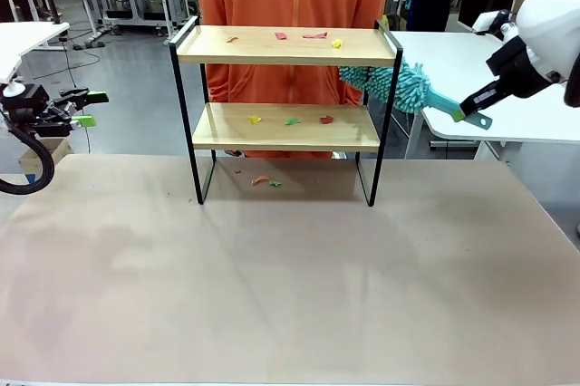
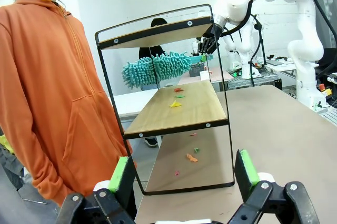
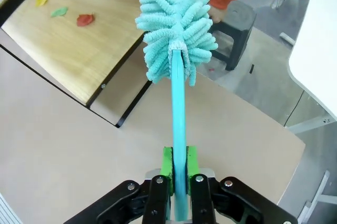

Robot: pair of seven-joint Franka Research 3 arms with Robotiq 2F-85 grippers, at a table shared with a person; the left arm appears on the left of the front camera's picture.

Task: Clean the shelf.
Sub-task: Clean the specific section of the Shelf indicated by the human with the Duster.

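Front view: the shelf (image 1: pixel 263 46) stands at twelve o'clock, the right gripper (image 1: pixel 468 108) clamps a teal duster (image 1: pixel 399 87) at its three o'clock end, likely to sweep off scraps (image 1: pixel 326 119), while the left gripper (image 1: pixel 87 108) gapes idle at nine.

The shelf (image 1: pixel 286 57) stands on the tan table (image 1: pixel 272 295), toward its far edge. Small coloured scraps (image 1: pixel 314 35) lie on its top board (image 1: pixel 263 43), more on the lower board (image 1: pixel 227 125), and a few on the table beneath it.
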